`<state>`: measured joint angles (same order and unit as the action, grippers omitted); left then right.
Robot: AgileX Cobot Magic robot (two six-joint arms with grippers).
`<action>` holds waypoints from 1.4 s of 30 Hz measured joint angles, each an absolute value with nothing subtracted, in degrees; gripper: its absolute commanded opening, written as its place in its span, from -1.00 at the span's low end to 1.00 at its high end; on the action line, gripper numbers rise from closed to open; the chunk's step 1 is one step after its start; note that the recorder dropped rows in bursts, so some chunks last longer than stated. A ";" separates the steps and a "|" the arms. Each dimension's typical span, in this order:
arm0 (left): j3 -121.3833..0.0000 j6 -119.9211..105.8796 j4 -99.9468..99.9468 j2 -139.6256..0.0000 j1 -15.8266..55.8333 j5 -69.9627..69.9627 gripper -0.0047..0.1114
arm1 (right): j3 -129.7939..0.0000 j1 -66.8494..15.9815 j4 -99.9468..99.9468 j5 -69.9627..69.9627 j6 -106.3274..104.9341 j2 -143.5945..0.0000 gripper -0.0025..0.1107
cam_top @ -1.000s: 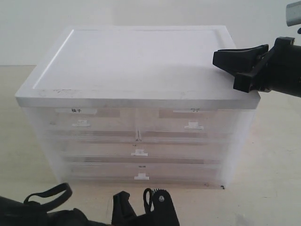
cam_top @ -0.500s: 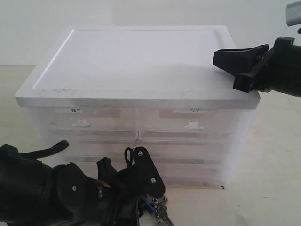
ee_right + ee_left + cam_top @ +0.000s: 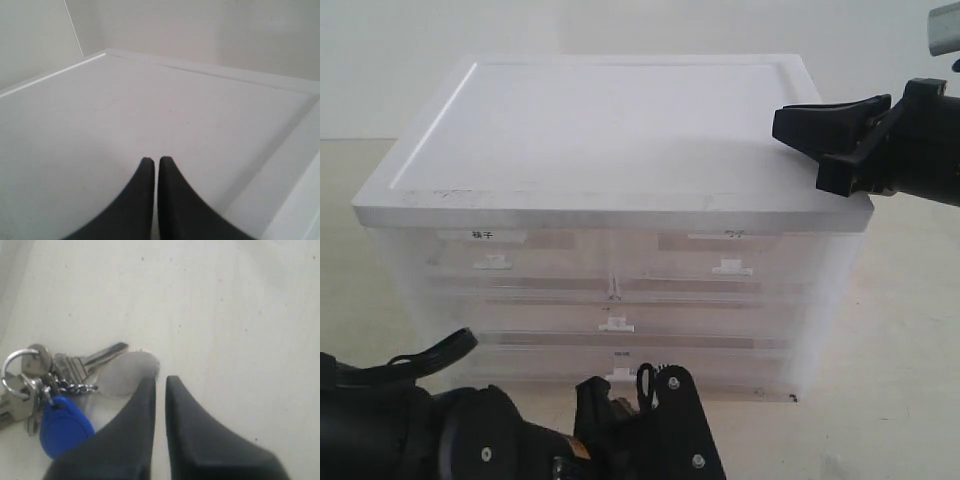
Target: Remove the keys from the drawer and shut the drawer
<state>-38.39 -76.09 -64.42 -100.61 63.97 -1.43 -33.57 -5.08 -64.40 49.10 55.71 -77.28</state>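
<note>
Left wrist view: the keys [image 3: 50,382] are lying flat on the pale tabletop [image 3: 240,315], outside the cabinet, with the blue fob [image 3: 64,424] and round grey tag [image 3: 122,374] fanned out beside the ring. The left gripper [image 3: 160,381] sits right next to them, jaws pinched almost together with just a sliver of gap and nothing between them. One fingertip overlaps the edge of the grey tag, but I can't tell if it's actually touching.

In the exterior view the drawer [image 3: 616,318] looks flush with the rest of the cabinet [image 3: 610,130] front, so shut as far as I can see. The right gripper [image 3: 798,124] hovers over the cabinet's top near its right edge. The right wrist view shows its jaws closed on nothing.
</note>
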 measured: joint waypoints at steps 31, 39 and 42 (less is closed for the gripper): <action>-42.75 -78.16 -63.66 -107.47 58.73 5.51 -0.84 | -33.57 -5.08 -64.56 48.87 56.01 -77.28 -0.96; -38.45 -77.54 -63.66 -97.44 63.50 3.96 -0.84 | -32.94 -5.08 -71.91 45.08 58.31 -70.95 -0.96; -35.70 -76.70 -63.66 -91.25 65.38 5.27 -0.84 | -32.81 -5.08 -75.41 44.55 61.62 -66.91 -0.96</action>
